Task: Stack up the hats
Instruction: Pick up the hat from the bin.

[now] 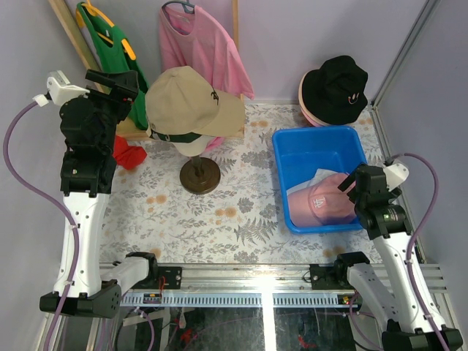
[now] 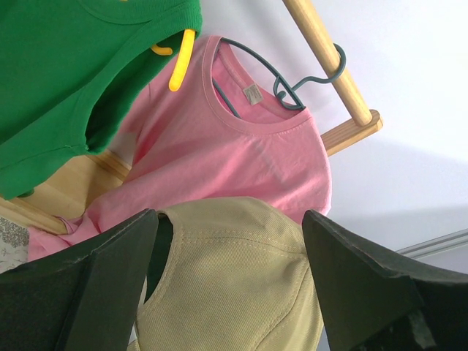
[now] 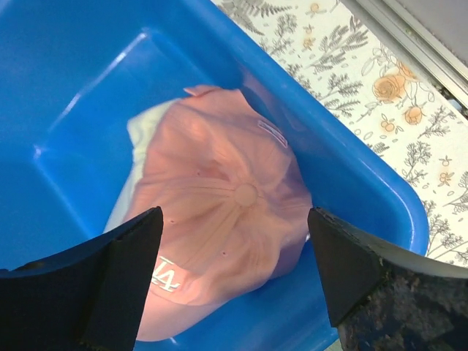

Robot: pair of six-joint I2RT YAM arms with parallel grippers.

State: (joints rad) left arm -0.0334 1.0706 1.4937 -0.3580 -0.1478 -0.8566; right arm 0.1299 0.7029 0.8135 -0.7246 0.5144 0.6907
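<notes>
My right gripper (image 3: 234, 219) hangs with its jaws spread wide and nothing between them. Directly under it, in line with the gap, lies the pink baseball cap (image 3: 219, 183), crown up, with white letters on its front close to one finger. I cannot tell whether I touch it. A white cap (image 3: 142, 128) peeps out from under its far edge. Both lie in the blue bin (image 3: 88, 88), whose wall runs past my other finger. Beyond that wall is the flowered counter (image 3: 365, 95).

My left gripper (image 2: 228, 216) is raised high, its jaws likewise wide apart and holding nothing. Just ahead of the fingertips, in line with the gap, is the tan baseball cap (image 2: 234, 285); whether a finger touches it I cannot tell. In the top view this cap sits over a dark green cap (image 1: 175, 137) on the cream mannequin head (image 1: 194, 148), which stands on a round brown stand (image 1: 199, 177).

Behind the tan cap hangs the pink T-shirt (image 2: 219, 161) on a dark hanger. Beside it is the green T-shirt (image 2: 66, 66) on a yellow hanger. The pink one's hanger is hooked over a wooden rail (image 2: 325, 58).

Well apart from both grippers, past the far side of the bin, the black bucket hat (image 1: 335, 89) rests on top of the pink bucket hat (image 1: 306, 106).
</notes>
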